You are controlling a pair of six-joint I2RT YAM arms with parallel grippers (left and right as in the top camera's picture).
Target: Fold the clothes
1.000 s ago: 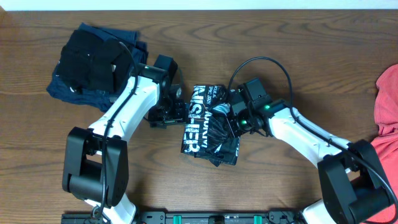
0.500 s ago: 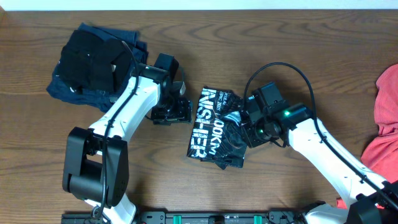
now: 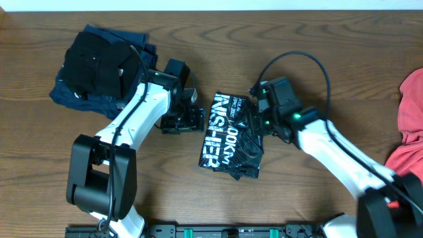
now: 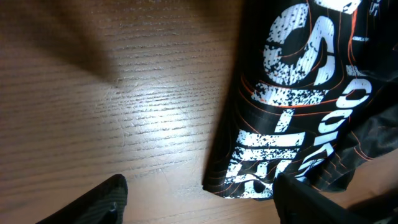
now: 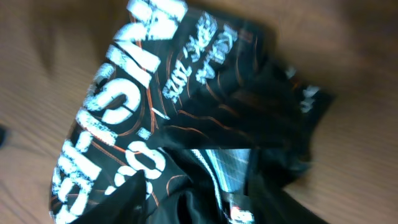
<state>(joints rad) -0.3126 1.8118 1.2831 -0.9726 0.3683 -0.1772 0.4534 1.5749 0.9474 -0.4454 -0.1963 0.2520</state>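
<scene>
Right tool [image 3: 260,119] has slid toward 12 o'clock over the black shirt [image 3: 225,139] since half a second ago; its jaws, closed then, are now opening. The shirt lies unmoved in the middle of the desk [image 3: 317,53]. Left tool [image 3: 193,120] stays spread wide and empty at the shirt's 9 o'clock. A navy-and-black pile [image 3: 99,73] sits at 10 o'clock, and a coral-red garment [image 3: 410,125] at 3 o'clock.

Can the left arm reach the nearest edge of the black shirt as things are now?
Probably yes: the left gripper, jaws open, sits just beside the black shirt, with only bare table between.
</scene>
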